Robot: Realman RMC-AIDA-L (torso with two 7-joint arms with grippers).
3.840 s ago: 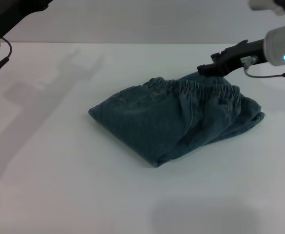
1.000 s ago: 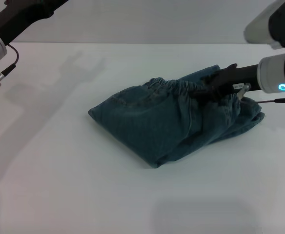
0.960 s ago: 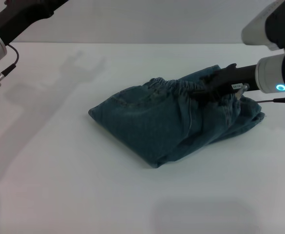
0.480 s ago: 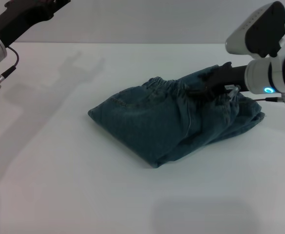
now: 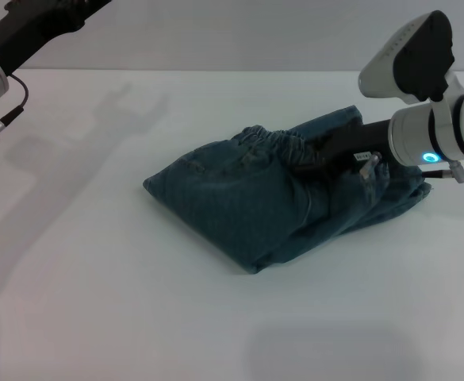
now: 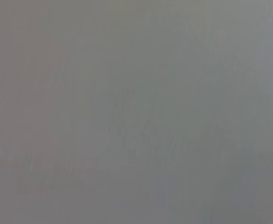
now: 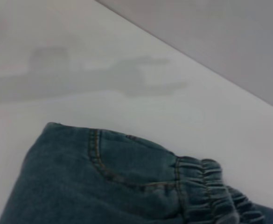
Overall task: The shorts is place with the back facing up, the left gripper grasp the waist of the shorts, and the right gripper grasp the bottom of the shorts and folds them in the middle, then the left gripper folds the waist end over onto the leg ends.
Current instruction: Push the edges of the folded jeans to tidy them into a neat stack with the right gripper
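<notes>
Folding step: right gripper (image 5: 312,155) at the waist (image 5: 262,136), centre-right; grip cannot be told.
Next: needs the shorts (image 5: 247,206) waist carried over, judging by the task.
Left arm: parked upper left.

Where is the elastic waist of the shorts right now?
In the head view the waist lies along the far edge of the shorts, right of centre, with the right tool on it.

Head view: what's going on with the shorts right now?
The right hand is down on the denim shorts, at the gathered waist. The shorts lie in a folded heap on the white table. Whether the hand actually has a grip can't be told from here. The left arm is raised over the table's far left corner, away from the shorts, with its hand out of frame.
</notes>
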